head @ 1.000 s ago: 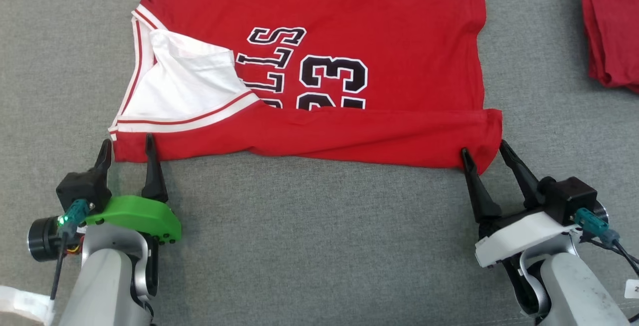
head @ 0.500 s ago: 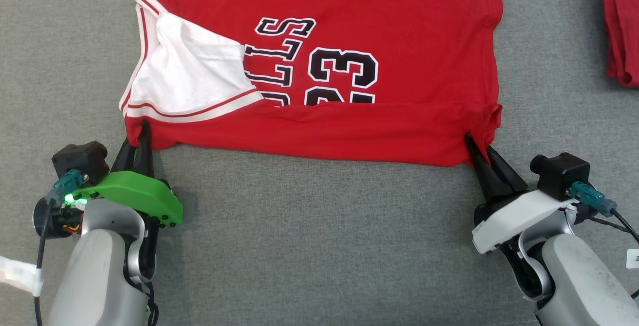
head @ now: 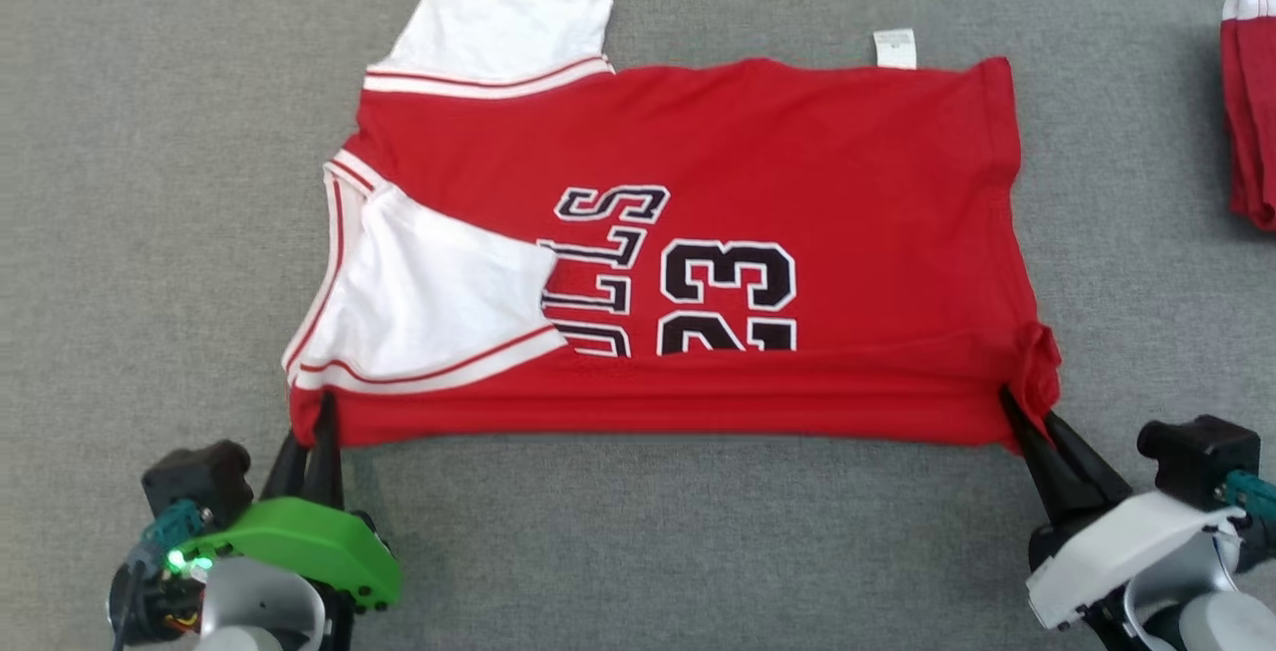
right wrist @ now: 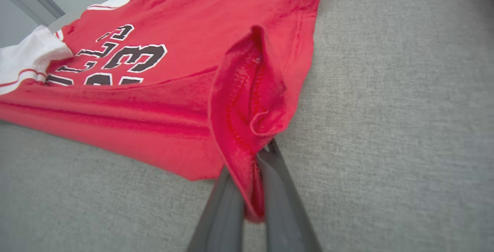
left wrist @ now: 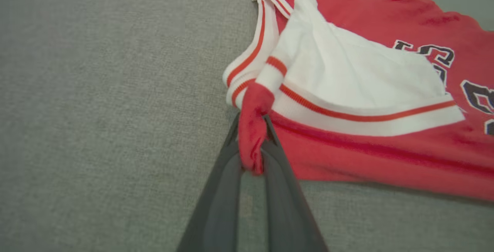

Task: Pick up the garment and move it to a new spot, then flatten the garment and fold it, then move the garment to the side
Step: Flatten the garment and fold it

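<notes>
Saw, at seven o'clock of the head view, the left gripper point(head: 314, 432) pressed together on a bunched red corner of the basketball jersey point(head: 698, 153), just below the folded-in white sleeve point(head: 439, 302). Found the jersey itself lying mid-view on the grey fabric surface point(head: 638, 551), mostly flat, with its near edge doubled over the number, a second white sleeve point(head: 498, 23) poking out at eleven o'clock and a label point(head: 894, 46) at one o'clock. Met, at five o'clock, the right gripper point(head: 1022, 412) likewise pinching the near right hem corner, with cloth puckered around its fingers. Noted another red garment point(head: 1251, 133) well apart at two o'clock. Judged the jersey light, soft and limp, apt to sag and drag between two grips; reckoned corners and hemmed edges the best holds, taken evenly so as not to skew the fold.
</notes>
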Available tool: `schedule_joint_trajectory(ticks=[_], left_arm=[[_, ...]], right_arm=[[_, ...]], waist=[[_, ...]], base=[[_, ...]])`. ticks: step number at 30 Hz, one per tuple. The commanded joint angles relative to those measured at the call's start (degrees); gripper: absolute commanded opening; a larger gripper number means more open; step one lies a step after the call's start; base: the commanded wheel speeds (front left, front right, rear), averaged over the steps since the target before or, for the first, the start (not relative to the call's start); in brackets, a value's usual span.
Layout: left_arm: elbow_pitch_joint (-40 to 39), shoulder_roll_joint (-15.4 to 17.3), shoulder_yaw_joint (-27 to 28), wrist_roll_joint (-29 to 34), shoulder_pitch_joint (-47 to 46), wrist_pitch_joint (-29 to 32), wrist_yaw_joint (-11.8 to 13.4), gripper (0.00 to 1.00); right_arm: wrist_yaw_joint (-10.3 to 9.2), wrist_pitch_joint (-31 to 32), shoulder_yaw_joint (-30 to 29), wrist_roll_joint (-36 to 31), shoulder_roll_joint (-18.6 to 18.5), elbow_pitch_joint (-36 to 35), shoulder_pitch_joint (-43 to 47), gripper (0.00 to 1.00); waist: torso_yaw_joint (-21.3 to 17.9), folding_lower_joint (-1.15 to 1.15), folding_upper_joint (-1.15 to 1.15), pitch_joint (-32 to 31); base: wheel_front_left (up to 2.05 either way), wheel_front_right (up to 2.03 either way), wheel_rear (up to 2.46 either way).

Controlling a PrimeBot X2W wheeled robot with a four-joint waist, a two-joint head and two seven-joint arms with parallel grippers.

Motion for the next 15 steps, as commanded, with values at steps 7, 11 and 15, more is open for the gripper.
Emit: schedule_joint_trajectory(ticks=[7, 11, 15], left_arm=[[-3.38, -1.66, -1.55, -0.47, 7.23, 0.31, 1.73, 0.34], [-3.55, -1.65, -1.99, 0.67, 7.75, -1.21, 2.41, 1.00], [-5.39, -1.00, -1.93, 4.02, 6.19, -5.83, 3.90, 1.00]], right_arm=[[-0.16, 1.39, -1.97, 0.06, 1.67, -1.79, 6.05, 0.36], [-0.15, -0.83, -2.35, -1.27, 2.01, -1.34, 4.38, 1.00], [-0.14, -5.60, -4.28, -5.11, 2.85, -2.64, 2.53, 1.00]], waist=[[0.28, 0.00, 0.00, -2.96], [-0.55, 0.00, 0.00, -3.57], [-1.31, 0.00, 0.00, -4.08]], base=[[0.00, 0.00, 0.00], [0.00, 0.00, 0.00], [0.00, 0.00, 0.00]])
